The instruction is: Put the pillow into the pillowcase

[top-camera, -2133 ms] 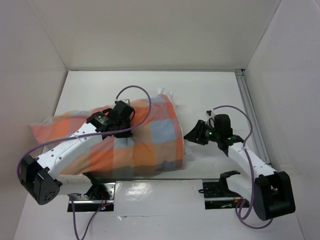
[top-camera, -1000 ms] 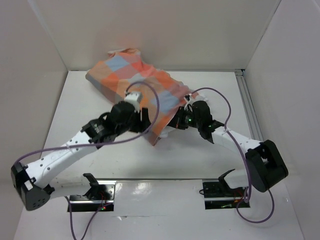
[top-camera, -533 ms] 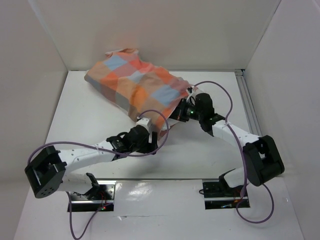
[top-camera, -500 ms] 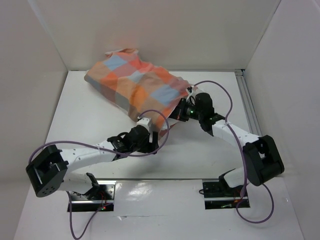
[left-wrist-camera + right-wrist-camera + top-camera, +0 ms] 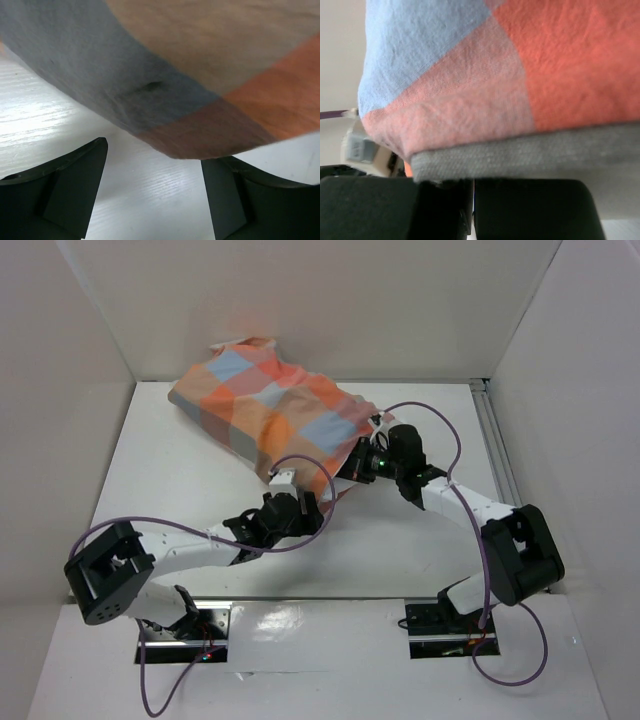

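Note:
The checked pillowcase (image 5: 270, 415) lies plump and slanted toward the back wall, its lower corner hanging over the table. The pillow is hidden under the checked cloth. My right gripper (image 5: 362, 466) is shut on the pillowcase's right edge. In the right wrist view the grey hem (image 5: 535, 152) is pinched at the shut gripper (image 5: 471, 205), below the orange and blue checks (image 5: 520, 70). My left gripper (image 5: 290, 502) sits just below the lower corner. In its wrist view the gripper (image 5: 152, 192) stands open over bare table, with the cloth corner (image 5: 200, 115) above and nothing between the fingers.
White walls close in the table (image 5: 200, 500) on three sides. A metal rail (image 5: 497, 445) runs along the right edge. Purple cables loop over both arms (image 5: 300, 465). The arm mounts (image 5: 185, 625) stand at the near edge.
The left gripper has let go of the cloth, moved down and to the right and opened below the pillowcase's lower corner. The right gripper has shut on the pillowcase and has risen and moved sideways.

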### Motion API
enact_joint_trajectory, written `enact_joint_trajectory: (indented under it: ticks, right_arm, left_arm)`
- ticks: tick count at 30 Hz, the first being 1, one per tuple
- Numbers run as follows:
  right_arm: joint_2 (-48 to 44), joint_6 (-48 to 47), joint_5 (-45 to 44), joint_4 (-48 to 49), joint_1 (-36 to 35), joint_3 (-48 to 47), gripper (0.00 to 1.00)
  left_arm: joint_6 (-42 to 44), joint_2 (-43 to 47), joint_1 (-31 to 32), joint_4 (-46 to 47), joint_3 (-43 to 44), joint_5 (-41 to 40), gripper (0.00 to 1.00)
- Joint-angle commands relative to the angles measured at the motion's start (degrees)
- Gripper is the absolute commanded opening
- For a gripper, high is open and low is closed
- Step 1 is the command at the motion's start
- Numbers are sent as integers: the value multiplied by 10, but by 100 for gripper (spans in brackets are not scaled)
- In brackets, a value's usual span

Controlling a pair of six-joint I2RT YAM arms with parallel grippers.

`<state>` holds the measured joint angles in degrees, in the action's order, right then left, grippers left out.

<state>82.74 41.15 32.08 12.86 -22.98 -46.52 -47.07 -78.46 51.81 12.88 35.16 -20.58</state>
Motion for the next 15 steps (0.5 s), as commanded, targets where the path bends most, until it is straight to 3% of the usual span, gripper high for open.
enact_joint_trajectory:
  ticks: [1,3,5,7,8,9,15]
  right_arm:
    - [1,3,-14,83,5,-45,0]
    - [1,3,-9,83,5,-51,0]
    - [1,3,-9,83,5,-51,0]
    - [7,3,-3,83,5,-51,0]
    - [7,3,-3,83,5,-56,0]
    - [14,3,4,83,5,-56,0]
    - [41,20,23,109,5,-50,0]
  left_arm:
    - [-34,-33,3,7,18,-52,88]
    - [-39,-46,3,7,23,-52,83]
    - [-48,-46,3,-9,23,-63,63]
    - [-60,-29,3,-29,23,-87,36]
    - [-66,-16,3,-39,23,-92,6]
    - [-66,-3,3,-54,23,-92,0]
    - [-24,137,23,-60,12,-77,0]
